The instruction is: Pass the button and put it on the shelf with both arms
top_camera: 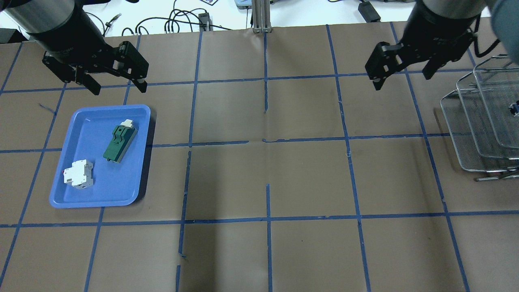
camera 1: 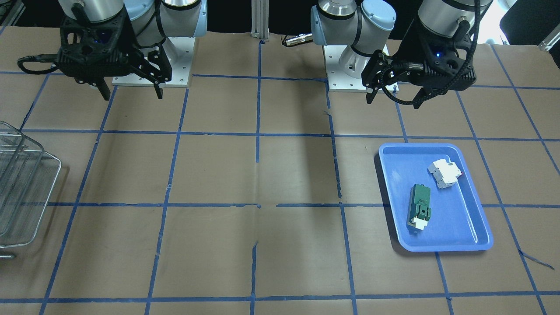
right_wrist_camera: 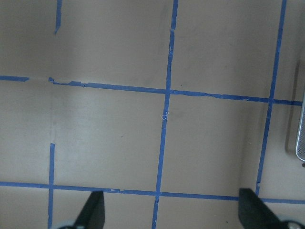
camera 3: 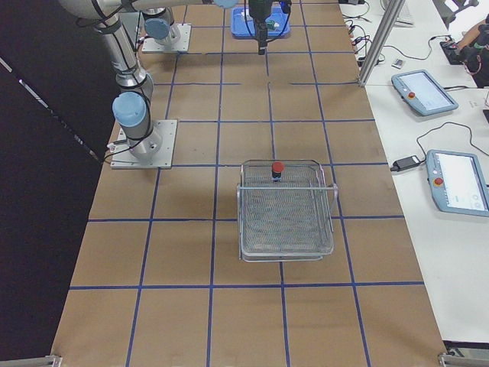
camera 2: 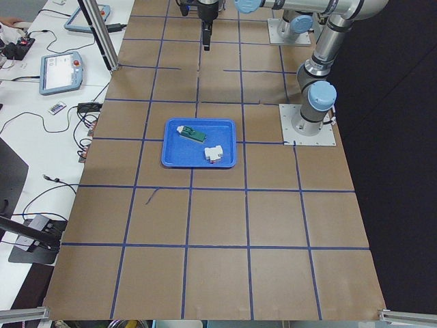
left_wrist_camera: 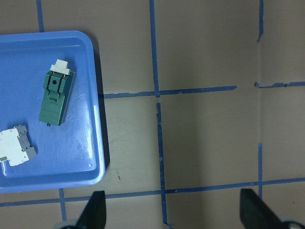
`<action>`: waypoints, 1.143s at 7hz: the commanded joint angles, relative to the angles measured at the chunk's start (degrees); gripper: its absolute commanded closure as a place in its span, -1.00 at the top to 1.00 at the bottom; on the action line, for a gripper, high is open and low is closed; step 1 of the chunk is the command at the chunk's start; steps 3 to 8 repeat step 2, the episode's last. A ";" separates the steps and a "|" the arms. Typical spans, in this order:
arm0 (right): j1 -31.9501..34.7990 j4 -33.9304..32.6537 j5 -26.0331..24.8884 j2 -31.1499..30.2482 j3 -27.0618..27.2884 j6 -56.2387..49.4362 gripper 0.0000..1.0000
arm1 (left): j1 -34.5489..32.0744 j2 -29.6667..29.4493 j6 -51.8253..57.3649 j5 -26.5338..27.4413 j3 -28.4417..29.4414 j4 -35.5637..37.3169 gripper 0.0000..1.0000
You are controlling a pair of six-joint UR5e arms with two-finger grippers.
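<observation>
The button (camera 3: pixel 277 170) stands on the shelf (camera 3: pixel 243 222) by the worktop's right edge, so the task looks done. The left gripper (top_camera: pixel 118 86) and right gripper (top_camera: pixel 402 79) hang apart, empty.

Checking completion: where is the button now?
In the exterior right view the button stands upright on the wire-mesh shelf, on the robot's right side, near the shelf's far edge.

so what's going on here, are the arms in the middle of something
Nothing is being handled right now. The button already stands on the shelf, so the job looks done. The left gripper and the right gripper both hang open and empty above the table. A green block and a white module lie in the blue tray.
</observation>
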 commanded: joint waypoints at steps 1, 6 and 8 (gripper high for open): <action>0.51 -0.05 -0.09 0.29 -0.04 1.44 1.00 | -0.09 0.21 -0.81 0.60 -0.97 2.13 1.00; 0.51 -0.05 -0.09 0.37 -0.04 1.45 1.00 | -0.18 0.03 -5.18 1.30 -0.79 1.26 1.00; 0.51 -0.05 -0.09 0.37 -0.04 1.45 1.00 | -0.18 0.03 -5.18 1.30 -0.79 1.26 1.00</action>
